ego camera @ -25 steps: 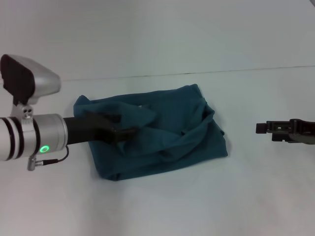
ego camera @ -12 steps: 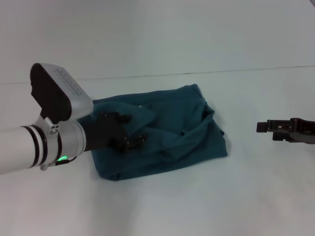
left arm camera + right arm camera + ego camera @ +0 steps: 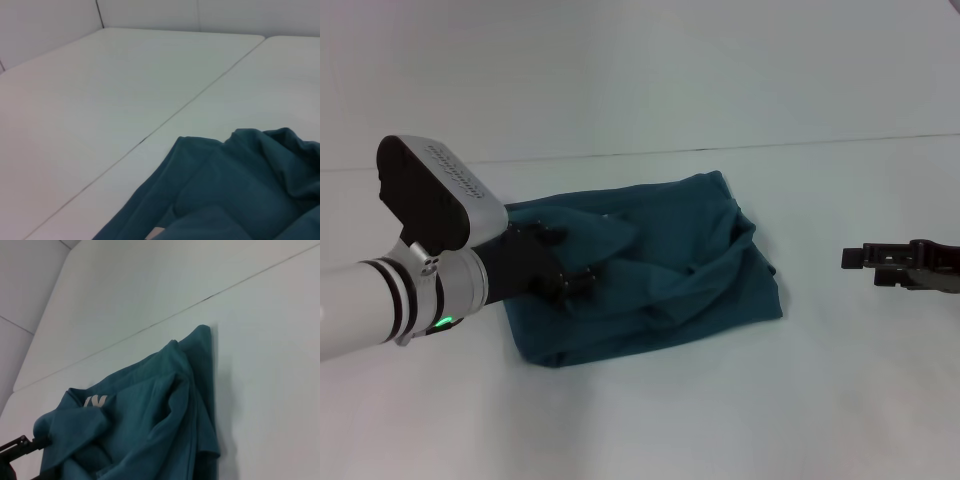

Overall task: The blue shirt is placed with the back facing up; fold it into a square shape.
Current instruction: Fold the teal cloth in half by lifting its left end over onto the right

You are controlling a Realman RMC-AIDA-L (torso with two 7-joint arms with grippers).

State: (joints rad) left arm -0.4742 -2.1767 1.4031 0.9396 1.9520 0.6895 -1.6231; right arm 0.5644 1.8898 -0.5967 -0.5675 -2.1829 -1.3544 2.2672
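The large dark teal-blue short-sleeved cotton shirt [image 3: 645,270] lies bunched and loosely folded in a rough, wrinkled heap on the plain white table [image 3: 650,420], a little to my left of the middle, just in front of the thin seam line that crosses the table. Its folds run in ridges across the top, and one corner points toward the far side. My left gripper [image 3: 565,270], black, at the end of my silver and white arm with a green light on its cuff, hovers just above the shirt's left part, near a raised fold; I cannot tell whether my left jaws are clenched, released or grasping cloth, because the dark fingers blend with the fabric. My right gripper [image 3: 855,260] hangs just above the table well apart from the shirt, at my right edge, with nothing in it; how its jaws stand I cannot tell. In the right wrist view a small patch of white lettering [image 3: 95,401] peeks from between the folds, too little of it showing to read.
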